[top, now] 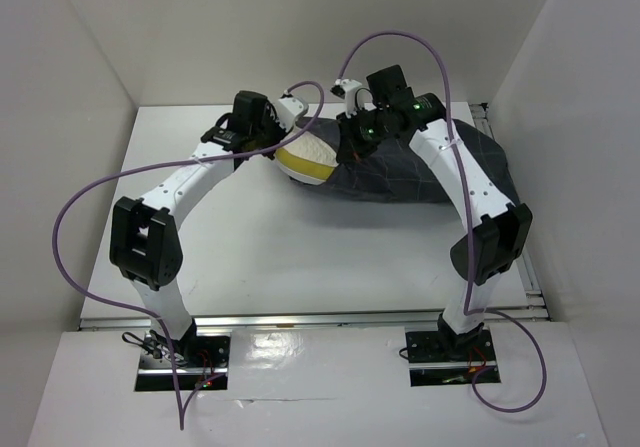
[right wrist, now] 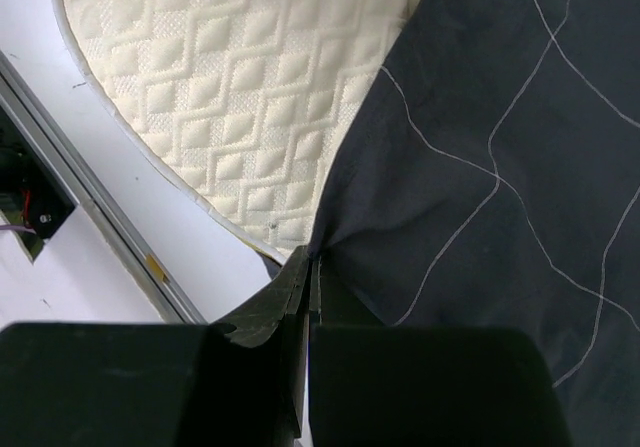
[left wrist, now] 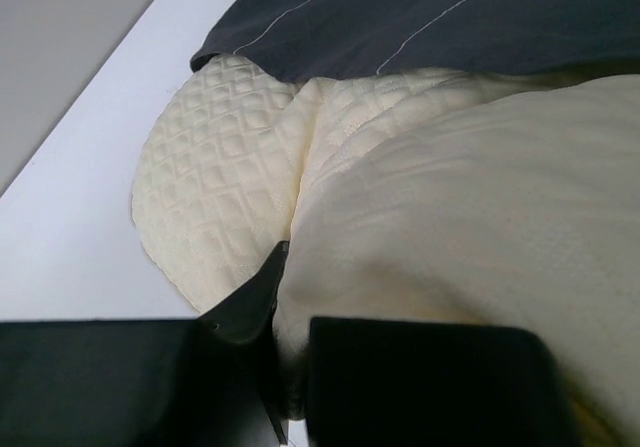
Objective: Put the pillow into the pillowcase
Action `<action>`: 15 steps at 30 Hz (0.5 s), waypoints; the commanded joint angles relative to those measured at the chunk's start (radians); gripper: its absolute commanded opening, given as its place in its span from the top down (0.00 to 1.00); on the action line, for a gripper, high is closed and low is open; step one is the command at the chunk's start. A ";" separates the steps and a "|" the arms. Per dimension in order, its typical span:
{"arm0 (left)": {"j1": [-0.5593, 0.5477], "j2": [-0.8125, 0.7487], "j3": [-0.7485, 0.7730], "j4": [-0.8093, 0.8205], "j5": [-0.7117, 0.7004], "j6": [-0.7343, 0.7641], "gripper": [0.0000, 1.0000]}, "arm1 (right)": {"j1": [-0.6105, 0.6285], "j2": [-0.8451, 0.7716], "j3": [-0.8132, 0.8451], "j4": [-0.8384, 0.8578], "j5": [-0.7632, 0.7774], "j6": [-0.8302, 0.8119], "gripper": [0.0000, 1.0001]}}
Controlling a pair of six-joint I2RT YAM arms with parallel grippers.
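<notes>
Partly inside the pillowcase, the pillow extends lengthwise left to right, its bare end held above the table and poking leftward out of the pillowcase mouth. The left fingers pinch that bare end. The right fingers, pressed together, pinch the pillowcase rim.

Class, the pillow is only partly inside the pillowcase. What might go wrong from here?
1. The right gripper pinches just the edge of the pillowcase; the cloth may slip free under a pull.
2. The left gripper grips a soft fold of the pillow, so pushing might bunch it instead of sliding it in.
3. The quilted corner lying outside may catch on the opening.
</notes>
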 commanded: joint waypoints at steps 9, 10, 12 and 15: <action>0.030 -0.040 -0.014 0.059 -0.040 -0.001 1.00 | -0.081 -0.079 -0.028 0.021 -0.119 -0.001 1.00; 0.030 -0.040 -0.005 0.059 -0.040 -0.001 1.00 | -0.081 -0.079 -0.017 0.021 -0.132 -0.001 0.96; 0.030 -0.040 -0.005 0.059 -0.040 -0.001 1.00 | -0.081 -0.070 -0.008 0.021 -0.142 -0.001 0.96; 0.030 -0.040 -0.005 0.059 -0.040 -0.001 1.00 | -0.091 -0.061 -0.008 0.021 -0.142 -0.001 0.81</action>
